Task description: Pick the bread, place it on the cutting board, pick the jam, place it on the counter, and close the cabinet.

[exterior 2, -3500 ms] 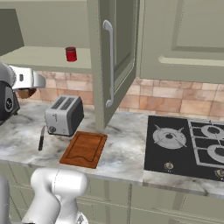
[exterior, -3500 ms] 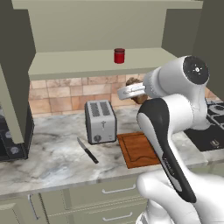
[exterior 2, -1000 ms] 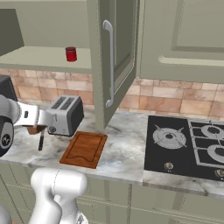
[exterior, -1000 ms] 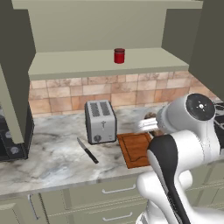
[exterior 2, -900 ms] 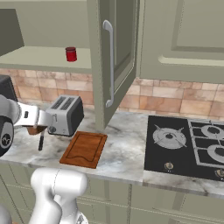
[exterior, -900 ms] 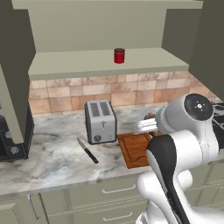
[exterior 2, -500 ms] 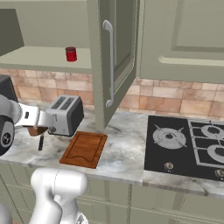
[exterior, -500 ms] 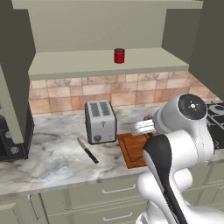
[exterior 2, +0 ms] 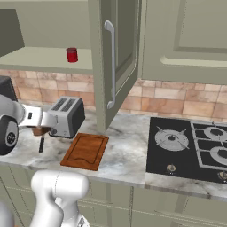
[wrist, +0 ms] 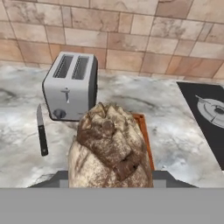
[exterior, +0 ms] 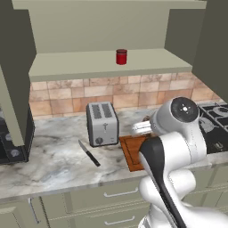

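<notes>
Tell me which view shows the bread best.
The hand view: the bread sits large and close, crust plainly visible. The right base view shows a small brown bit beside the toaster; the left base view shows a sliver behind the arm.

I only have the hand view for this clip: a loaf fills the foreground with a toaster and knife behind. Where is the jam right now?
Observer: The jam stands upright on the cabinet shelf, above the toaster.
Operator: Is the cabinet shut?
Observer: No, its right door stands swung open toward the robot.
Operator: Is the bread down on the board?
Observer: Not yet. In the right base view the gripper holds the bread above the counter, left of the board.
</notes>
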Robot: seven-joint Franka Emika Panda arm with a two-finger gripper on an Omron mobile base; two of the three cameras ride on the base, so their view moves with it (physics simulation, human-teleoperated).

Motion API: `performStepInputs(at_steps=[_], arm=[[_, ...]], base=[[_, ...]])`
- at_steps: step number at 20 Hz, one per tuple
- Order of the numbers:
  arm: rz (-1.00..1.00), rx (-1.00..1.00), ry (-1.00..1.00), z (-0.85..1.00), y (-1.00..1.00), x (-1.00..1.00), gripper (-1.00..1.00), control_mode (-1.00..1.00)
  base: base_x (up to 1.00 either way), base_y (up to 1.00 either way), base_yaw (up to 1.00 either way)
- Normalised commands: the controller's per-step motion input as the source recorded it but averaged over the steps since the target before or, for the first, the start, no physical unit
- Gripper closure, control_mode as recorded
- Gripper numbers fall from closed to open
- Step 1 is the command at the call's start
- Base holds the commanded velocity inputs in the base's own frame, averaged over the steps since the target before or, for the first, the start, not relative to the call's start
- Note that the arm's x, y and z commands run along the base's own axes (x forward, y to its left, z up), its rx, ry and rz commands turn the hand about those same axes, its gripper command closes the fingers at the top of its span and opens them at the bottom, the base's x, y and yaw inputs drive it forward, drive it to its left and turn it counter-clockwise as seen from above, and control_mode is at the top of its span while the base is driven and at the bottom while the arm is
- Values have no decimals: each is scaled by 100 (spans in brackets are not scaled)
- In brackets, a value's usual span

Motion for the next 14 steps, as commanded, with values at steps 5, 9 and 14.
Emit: performStepInputs(at_steps=[5,9,14], arm=[[0,1,-19,-51,-9,23,100,-100],[0,3,-20,-54,-14,21,100,-100],[1,4,-15,-60,-17,18,100,-100]], base=[[0,0,0],[0,0,0],[0,0,0]])
